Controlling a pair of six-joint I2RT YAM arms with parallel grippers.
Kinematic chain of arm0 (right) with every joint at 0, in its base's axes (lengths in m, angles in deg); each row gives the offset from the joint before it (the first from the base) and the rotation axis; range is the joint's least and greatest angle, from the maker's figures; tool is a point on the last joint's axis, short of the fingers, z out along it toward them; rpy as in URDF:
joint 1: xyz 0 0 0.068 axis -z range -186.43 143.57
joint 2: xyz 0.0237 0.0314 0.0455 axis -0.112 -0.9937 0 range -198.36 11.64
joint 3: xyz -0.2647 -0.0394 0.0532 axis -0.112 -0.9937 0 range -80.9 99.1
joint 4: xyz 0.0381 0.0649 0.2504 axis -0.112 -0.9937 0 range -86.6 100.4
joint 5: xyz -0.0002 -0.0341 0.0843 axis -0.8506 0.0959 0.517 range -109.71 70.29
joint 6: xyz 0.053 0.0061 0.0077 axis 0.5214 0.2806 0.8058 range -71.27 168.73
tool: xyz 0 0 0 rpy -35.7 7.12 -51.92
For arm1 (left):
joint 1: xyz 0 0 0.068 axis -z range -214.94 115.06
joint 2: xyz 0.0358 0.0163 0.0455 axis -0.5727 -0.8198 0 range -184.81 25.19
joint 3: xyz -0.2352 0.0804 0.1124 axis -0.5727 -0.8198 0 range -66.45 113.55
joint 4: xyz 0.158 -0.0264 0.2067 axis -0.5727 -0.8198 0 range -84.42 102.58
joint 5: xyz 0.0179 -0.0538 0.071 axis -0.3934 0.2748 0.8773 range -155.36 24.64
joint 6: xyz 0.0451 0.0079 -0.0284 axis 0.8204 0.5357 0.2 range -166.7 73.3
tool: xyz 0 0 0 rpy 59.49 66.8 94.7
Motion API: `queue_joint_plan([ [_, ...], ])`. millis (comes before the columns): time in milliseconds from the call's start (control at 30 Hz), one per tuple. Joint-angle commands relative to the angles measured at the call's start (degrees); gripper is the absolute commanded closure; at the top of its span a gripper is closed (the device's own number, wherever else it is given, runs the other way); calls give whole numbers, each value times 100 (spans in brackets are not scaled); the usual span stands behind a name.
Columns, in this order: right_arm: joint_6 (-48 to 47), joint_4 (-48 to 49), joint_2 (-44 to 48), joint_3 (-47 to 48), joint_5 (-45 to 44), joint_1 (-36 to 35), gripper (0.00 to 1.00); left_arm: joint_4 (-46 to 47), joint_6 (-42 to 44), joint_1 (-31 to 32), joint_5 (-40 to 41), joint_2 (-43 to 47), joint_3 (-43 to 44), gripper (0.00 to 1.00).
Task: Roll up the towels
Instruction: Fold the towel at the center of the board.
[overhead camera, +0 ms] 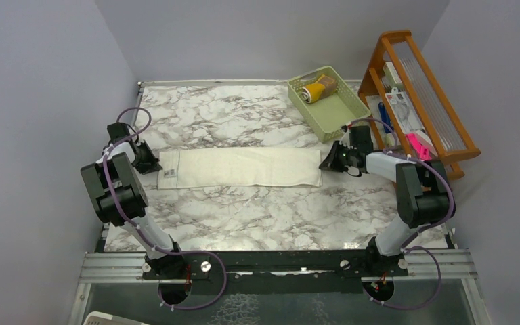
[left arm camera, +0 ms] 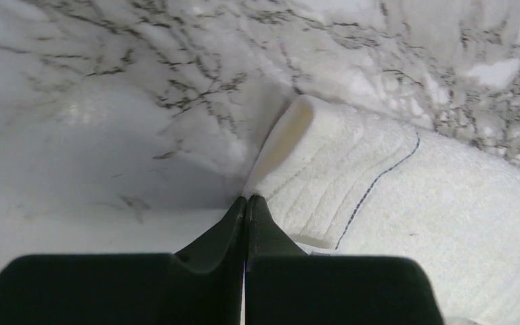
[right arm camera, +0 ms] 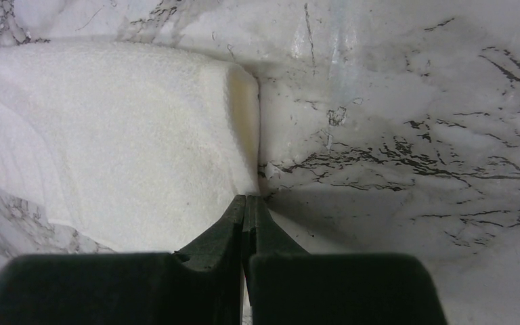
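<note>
Marble table (overhead camera: 244,223), both arms out over it. Wooden rack (overhead camera: 420,88) stands at 2 o'clock, off the table's right edge, not part of the job.

Cream towel (overhead camera: 240,168) lies mid-table, folded into one long flat strip running 9 to 3 o'clock. No roll started on it. Pale green basket (overhead camera: 328,103) sits at 1 o'clock and holds two finished rolls, mustard roll (overhead camera: 323,87) and tan-brown roll (overhead camera: 309,95), touching each other.

Step, my read: last towel laid out and squared, rolling not yet begun. Two of three look done.

Left end effector (overhead camera: 150,164) is at the strip's 9 o'clock end, right end effector (overhead camera: 323,164) at its 3 o'clock end, both low at the table. Both wrist views show the jaws pressed together with no gap, tips right on the towel's short edge. On the left the cloth edge stands up a bit toward the tips. Can't tell on either side whether any cloth is actually nipped.

Next move likely calls for one end to be turned over onto itself and walked along the strip, with the far end held down so the cloth doesn't slide. Risk: a soft edge slipping out gives a loose or skewed roll.
</note>
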Motion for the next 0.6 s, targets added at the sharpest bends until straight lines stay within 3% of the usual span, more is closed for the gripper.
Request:
queue_joint_plan([
  [0,-43,5,183,-65,41,21,99,-470,-170,-135,1638,402,17,100],
  [67,-31,68,146,-52,186,14,98,-459,-265,-178,2181,713,138,100],
  [133,-31,65,125,-14,282,4,79,-462,-291,-186,2521,801,355,100],
  [200,-50,37,214,37,246,4,52,-463,-293,-186,2644,809,598,100],
  [267,-104,-80,338,135,112,-1,40,-459,-275,-187,2688,772,799,100],
  [567,-156,-124,434,124,37,4,37,-679,-206,217,2649,914,995,100],
])
